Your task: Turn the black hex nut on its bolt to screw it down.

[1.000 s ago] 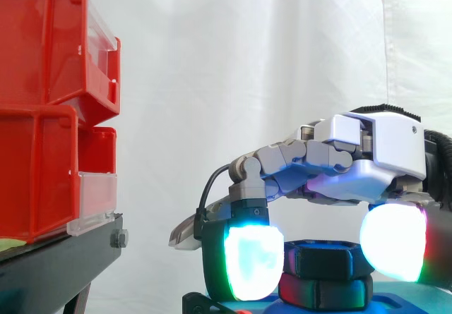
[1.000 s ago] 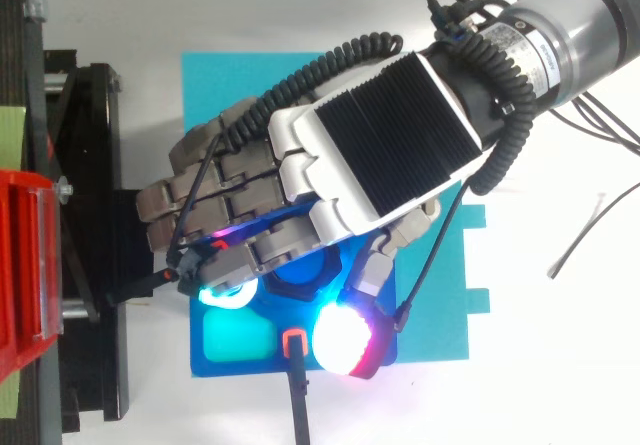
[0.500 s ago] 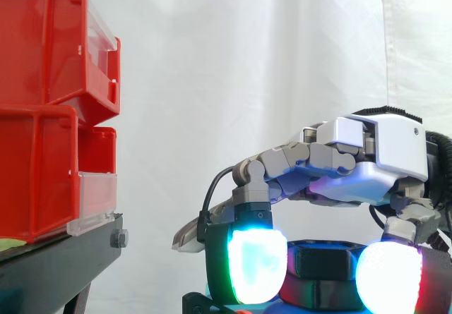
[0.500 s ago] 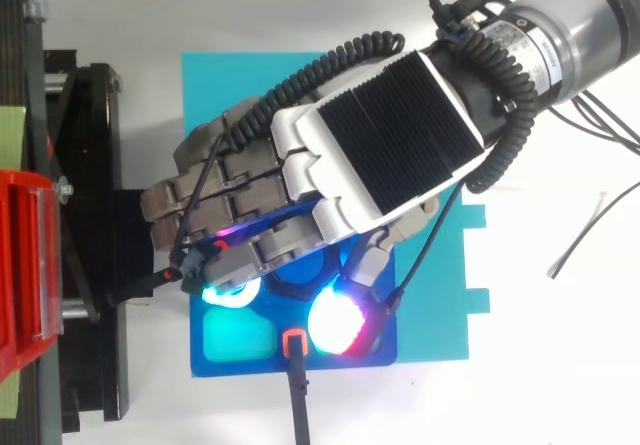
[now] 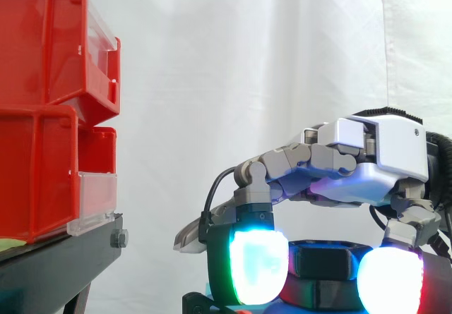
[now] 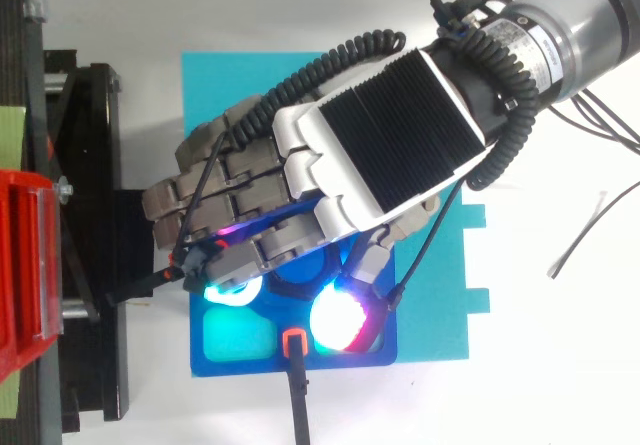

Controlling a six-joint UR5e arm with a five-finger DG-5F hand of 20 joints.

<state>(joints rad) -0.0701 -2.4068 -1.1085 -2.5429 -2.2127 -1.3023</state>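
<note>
At the fingertips (image 5: 258,266): a glowing pad is seen on the left of the nut (image 5: 327,260), and the thumb's white-and-red pad (image 5: 390,281) on its right; both are set low, level with the nut's sides.
Fingers: curled downward and closed narrowly round the nut, which is held between finger pad and thumb pad as far as the side view allows.
Nut: black, six-sided, seated upright directly under the palm; a second dark six-sided part is seen just beneath it, tinted red and green by the glow.
Hand (image 5: 367,152): held level over the nut, back upward, palm lit violet underneath.
Arm (image 6: 580,15): brought in from the upper right corner in the top view.
Plate (image 6: 230,365): blue, lying flat under the nut and the pads, lit cyan near the finger pad.
Mat (image 6: 440,305): teal, spread beneath the plate on the white table.
Bins (image 5: 42,116): red, stacked at the left on a black stand (image 5: 56,264), well apart from the hand.
Background: a white curtain (image 5: 247,67) is hung behind everything.
</note>
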